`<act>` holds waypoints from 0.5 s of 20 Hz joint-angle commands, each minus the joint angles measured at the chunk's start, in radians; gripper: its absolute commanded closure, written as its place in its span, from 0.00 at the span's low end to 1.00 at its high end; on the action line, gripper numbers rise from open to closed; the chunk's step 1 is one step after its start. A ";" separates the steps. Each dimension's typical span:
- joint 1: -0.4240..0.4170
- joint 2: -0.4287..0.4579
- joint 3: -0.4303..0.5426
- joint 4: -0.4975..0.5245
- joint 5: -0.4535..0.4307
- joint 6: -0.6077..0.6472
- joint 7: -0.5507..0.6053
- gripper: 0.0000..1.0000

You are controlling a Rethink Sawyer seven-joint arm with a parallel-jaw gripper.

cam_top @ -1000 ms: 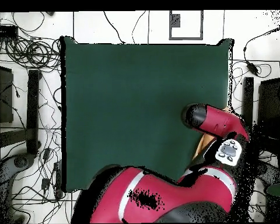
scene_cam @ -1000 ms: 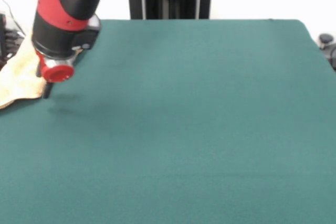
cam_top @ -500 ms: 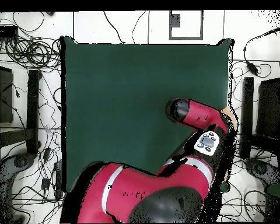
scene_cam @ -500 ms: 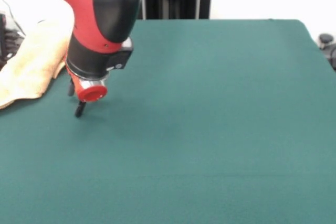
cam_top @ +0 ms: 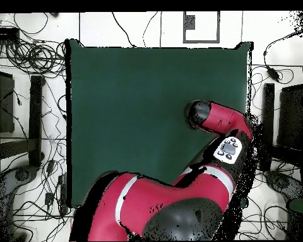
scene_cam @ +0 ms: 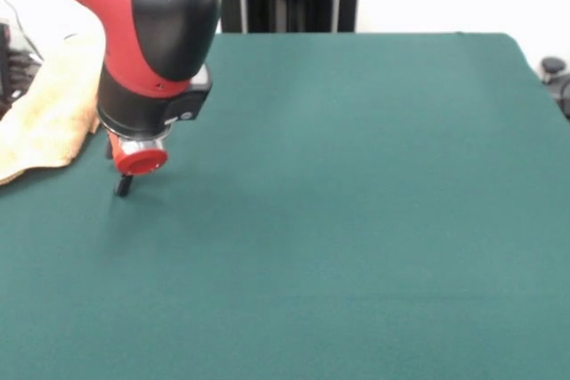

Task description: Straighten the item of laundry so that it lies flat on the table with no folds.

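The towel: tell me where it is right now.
In the front view the towel lies bunched at the left edge of the table, partly running out of frame, just left of the gripper. In the overhead view the arm hides it.

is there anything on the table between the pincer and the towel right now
Nothing visible. In the front view the pincer hangs low over bare green table, and the towel lies bunched at the table's left edge, just beside it. Only open felt separates them. In the overhead view the arm hides the towel.
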 commanded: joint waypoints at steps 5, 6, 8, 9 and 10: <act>-0.035 0.160 0.066 -0.049 -0.005 0.069 0.117 0.00; -0.034 0.167 0.064 -0.053 -0.007 0.067 0.120 0.00; -0.031 0.181 0.057 -0.056 -0.012 0.044 0.132 0.00; -0.032 0.187 0.056 -0.056 -0.013 0.037 0.138 0.00; -0.030 0.195 0.049 -0.058 -0.017 0.025 0.144 0.00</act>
